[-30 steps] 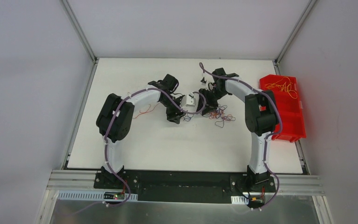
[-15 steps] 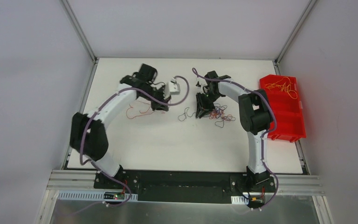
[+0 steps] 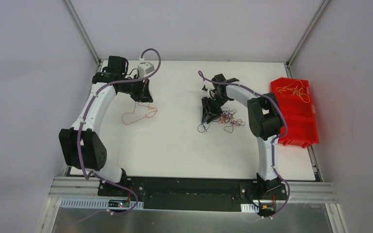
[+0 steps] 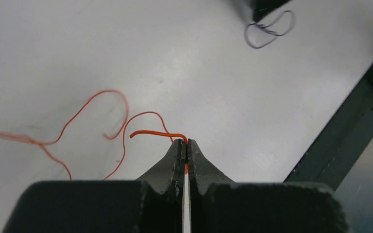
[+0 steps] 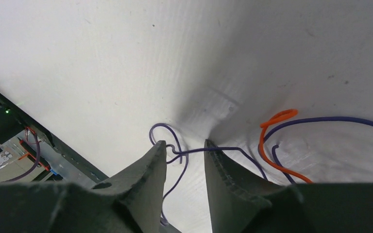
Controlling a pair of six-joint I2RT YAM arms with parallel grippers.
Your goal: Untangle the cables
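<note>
A thin red-orange wire (image 4: 153, 133) lies looped on the white tabletop (image 3: 175, 145), far left, well apart from the tangle of blue-purple, red and black wires (image 3: 228, 118). Only the left wrist view shows its end pinched in the clenched left hand (image 4: 185, 143). The right hand (image 5: 184, 145) stands parted, a purple wire (image 5: 190, 151) crossing the gap. A red plastic bin (image 3: 298, 128) sits at the tabletop's right edge.

A thin red cable (image 3: 137, 114) lies looped alone (left side); the other cables (image 3: 229, 119), purple, red, black, sit tangled right.
</note>
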